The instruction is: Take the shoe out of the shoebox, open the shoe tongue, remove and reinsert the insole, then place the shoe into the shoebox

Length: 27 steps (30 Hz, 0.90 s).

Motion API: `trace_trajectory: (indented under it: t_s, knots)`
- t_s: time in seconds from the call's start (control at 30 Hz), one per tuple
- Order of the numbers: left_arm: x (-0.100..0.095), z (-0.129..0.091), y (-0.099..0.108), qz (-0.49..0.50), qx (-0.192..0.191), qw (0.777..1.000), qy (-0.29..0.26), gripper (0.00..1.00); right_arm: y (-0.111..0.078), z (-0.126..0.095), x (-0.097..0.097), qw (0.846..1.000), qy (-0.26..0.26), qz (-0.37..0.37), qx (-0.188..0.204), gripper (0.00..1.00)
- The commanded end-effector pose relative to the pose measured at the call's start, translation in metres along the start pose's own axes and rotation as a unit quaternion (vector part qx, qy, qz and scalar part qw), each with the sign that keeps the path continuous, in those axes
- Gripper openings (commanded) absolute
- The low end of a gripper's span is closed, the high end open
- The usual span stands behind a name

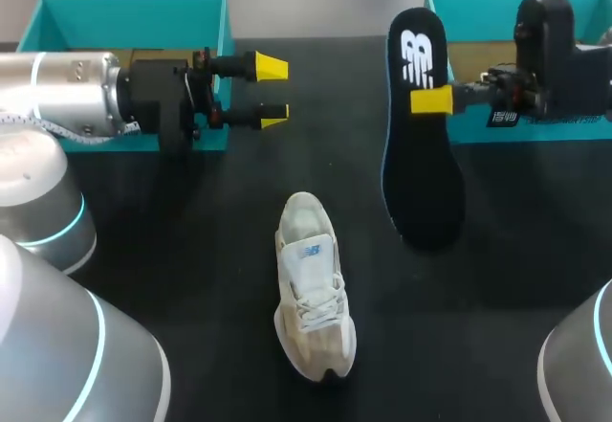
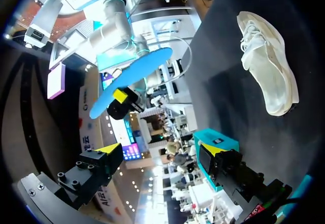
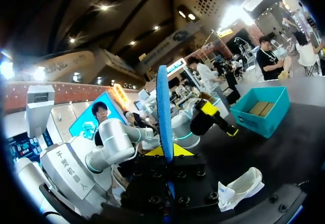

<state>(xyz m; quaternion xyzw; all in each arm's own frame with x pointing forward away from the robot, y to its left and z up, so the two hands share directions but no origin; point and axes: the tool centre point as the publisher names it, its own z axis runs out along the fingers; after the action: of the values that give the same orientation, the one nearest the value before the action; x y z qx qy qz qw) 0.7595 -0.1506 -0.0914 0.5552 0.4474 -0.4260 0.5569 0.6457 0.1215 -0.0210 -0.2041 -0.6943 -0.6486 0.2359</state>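
A white and beige sneaker [image 1: 311, 288] lies on the black table near the middle, with its laces up. My right gripper [image 1: 432, 99] is shut on a black insole [image 1: 421, 154] with a blue underside and holds it on edge above the table, right of the shoe. In the right wrist view the insole [image 3: 163, 107] stands edge-on between my right gripper [image 3: 168, 152] fingers, with the sneaker [image 3: 238, 186] beside them. My left gripper [image 1: 260, 90] hovers open and empty at the back left, pointing toward the insole. In the left wrist view, the sneaker [image 2: 269, 66] lies on the table and the blue insole [image 2: 132, 79] is held up by my right gripper.
A teal shoebox [image 1: 134, 15] stands at the back left behind my left arm. A second teal shoebox [image 1: 469, 11] stands at the back right behind the insole. The same left box [image 3: 259, 109] shows past my left gripper in the right wrist view.
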Motion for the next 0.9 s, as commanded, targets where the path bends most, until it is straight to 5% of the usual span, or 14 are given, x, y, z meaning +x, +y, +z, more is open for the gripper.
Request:
trace_trajectory:
  t_s: [0.03, 0.2, 0.73, 0.9]
  knots:
    - [0.0, -0.002, -0.003, 0.003, -0.006, 1.0, 0.001, 1.0, 0.023, -0.001, -0.049, 0.999, 0.033, 0.023, 0.025, 0.0]
    - [0.002, -0.004, -0.004, -0.002, -0.005, 1.0, -0.008, 1.0, 0.036, -0.011, -0.073, 0.997, 0.025, 0.072, 0.015, 0.0]
    - [0.003, -0.004, -0.005, -0.003, -0.005, 1.0, -0.009, 1.0, 0.036, -0.011, -0.073, 0.997, 0.025, 0.072, 0.015, 0.0]
    - [0.003, -0.004, -0.005, -0.003, -0.005, 1.0, -0.009, 1.0, 0.067, 0.008, -0.108, 0.986, 0.04, 0.161, 0.029, 0.0]
